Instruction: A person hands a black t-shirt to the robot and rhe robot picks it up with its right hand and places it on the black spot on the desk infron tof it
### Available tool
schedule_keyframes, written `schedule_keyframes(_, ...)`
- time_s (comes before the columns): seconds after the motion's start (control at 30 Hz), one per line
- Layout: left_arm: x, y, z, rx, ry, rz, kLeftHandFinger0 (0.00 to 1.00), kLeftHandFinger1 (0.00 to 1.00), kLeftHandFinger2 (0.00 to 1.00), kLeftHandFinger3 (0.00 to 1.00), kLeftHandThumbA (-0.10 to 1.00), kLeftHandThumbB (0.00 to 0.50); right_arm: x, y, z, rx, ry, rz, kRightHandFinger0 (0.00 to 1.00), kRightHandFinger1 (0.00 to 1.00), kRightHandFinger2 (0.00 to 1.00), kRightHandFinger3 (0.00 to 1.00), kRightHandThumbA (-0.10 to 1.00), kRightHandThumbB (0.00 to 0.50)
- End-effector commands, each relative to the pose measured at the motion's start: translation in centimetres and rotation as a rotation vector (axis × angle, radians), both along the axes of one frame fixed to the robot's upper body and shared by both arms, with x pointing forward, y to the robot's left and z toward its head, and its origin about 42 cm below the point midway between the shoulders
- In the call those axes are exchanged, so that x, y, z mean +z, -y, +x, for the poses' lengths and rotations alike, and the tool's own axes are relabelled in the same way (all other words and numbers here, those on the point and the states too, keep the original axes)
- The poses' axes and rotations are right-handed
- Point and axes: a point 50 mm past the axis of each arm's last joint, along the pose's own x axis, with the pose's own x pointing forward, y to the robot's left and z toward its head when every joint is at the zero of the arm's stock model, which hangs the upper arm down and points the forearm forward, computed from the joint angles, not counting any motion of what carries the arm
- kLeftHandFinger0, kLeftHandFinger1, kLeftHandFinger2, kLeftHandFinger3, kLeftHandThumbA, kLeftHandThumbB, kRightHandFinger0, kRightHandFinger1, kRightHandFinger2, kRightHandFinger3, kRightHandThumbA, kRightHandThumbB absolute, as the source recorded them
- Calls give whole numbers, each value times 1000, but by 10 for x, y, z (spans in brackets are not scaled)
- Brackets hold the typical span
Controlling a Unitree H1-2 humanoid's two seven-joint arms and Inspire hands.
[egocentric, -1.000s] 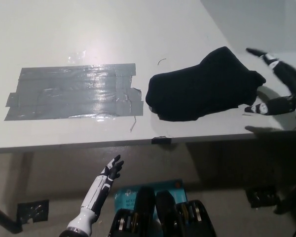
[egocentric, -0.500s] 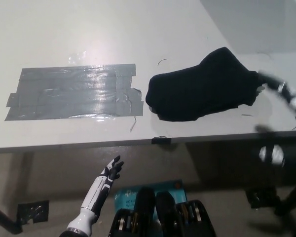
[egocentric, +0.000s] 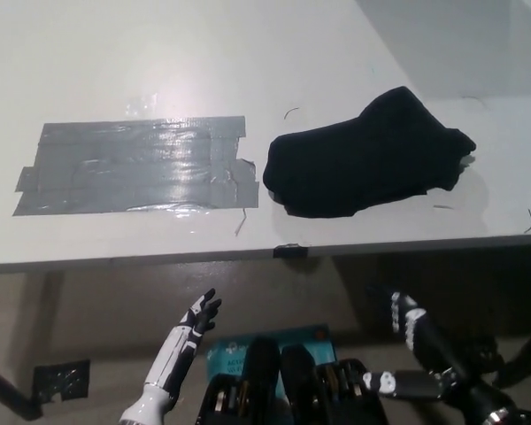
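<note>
The black t-shirt (egocentric: 363,164) lies bunched on the white desk (egocentric: 248,53), just right of the dark grey tape patch (egocentric: 137,166). Its left edge is close to the patch's right edge, and none of it lies on the patch. My black right hand (egocentric: 429,359) hangs below the desk's front edge at the lower right, well clear of the shirt, open with nothing in it. My white left hand (egocentric: 193,323) rests low at the lower left, below the desk edge, open, its fingers spread and pointing up.
The desk's front edge (egocentric: 288,252) runs across the middle of the view. Below it are the floor, a teal-blue object (egocentric: 234,343) and a dark desk leg (egocentric: 4,390) at the far left.
My right hand has left the shirt's right end on the desk and dropped below the desk edge at the lower right. The shirt and the left hand have stayed put.
</note>
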Motion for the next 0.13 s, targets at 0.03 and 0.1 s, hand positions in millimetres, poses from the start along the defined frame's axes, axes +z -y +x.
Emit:
schedule_keyframes(0.03, 18, 3, 7, -16, 114, -17, 1000, 1000, 1000, 1000, 1000, 500, -12, 7, 19, 29, 162, -388, 1000, 1000, 1000, 1000, 1000, 303)
schedule_keyframes(0.1, 18, 4, 6, -16, 114, -18, 1000, 1000, 1000, 1000, 1000, 500, -13, 7, 18, 32, 162, -400, 1000, 1000, 1000, 1000, 1000, 292)
